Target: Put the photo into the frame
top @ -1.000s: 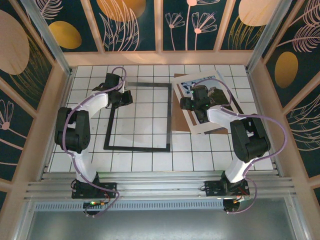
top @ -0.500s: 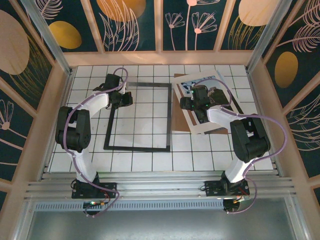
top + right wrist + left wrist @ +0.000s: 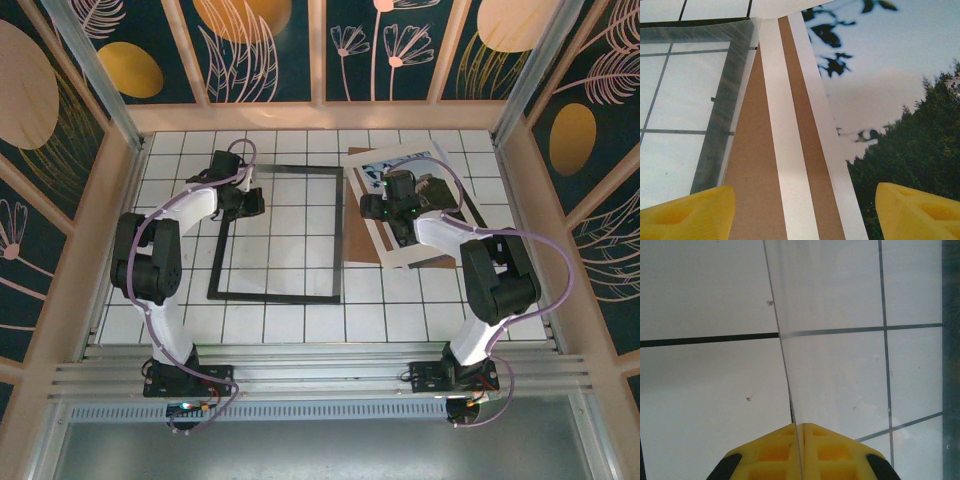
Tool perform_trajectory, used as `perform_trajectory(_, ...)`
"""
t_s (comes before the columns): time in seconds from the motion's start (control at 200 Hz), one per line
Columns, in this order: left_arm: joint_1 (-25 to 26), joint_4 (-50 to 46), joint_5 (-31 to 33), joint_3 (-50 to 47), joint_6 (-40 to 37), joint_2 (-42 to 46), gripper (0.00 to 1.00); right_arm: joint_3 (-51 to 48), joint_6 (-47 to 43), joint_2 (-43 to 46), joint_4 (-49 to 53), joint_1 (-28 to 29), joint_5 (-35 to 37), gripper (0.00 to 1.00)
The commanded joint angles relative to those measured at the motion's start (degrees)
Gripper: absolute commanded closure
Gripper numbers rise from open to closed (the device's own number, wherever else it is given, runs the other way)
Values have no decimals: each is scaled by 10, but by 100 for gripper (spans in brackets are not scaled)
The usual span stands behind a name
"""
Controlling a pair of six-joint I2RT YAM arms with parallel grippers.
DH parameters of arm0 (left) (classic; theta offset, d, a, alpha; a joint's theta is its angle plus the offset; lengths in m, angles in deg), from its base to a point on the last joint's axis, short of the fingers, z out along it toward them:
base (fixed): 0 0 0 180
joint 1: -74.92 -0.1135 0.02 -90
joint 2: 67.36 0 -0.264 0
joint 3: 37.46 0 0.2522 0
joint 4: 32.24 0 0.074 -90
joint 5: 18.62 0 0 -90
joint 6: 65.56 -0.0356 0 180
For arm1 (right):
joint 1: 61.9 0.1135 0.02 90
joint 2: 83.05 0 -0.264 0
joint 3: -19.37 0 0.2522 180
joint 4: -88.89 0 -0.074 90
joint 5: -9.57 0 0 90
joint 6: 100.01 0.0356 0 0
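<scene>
Photo (image 3: 880, 90) not yet picked: right gripper (image 3: 802, 202) spread above it (left gripper (image 3: 800, 432) pinches clear pane (image 3: 840, 340)). Next: grip photo's edge, carry to frame (image 3: 338, 240).

A white tiled surface (image 3: 300, 322) with dark grout lines in a square grid fills the middle of the top view. A pale wooden ledge (image 3: 320, 116) borders it at the top and runs down both sides. Dark teal wall panels (image 3: 270, 50) rise behind it, printed with thin pink flowers and leaves and with orange and peach ovals. Light wooden battens (image 3: 316, 50) divide them. Similar panels stand on the left (image 3: 40, 150) and the right (image 3: 600, 150). Slanted aluminium posts (image 3: 95, 70) mark the upper corners. Aluminium rails (image 3: 320, 375) cross the bottom, above a grey metal sheet (image 3: 320, 445). The light is soft and even.
</scene>
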Motion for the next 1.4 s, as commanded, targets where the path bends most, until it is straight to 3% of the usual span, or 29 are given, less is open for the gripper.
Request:
perform_trajectory(0.0,-3,-27,2,-7,-2,6,100,-10,-9,-4,-11,5,0,25)
perform_trajectory(1.396,-3,-74,-21,34,-24,-20,100,6,-16,-14,-4,10,-1,25)
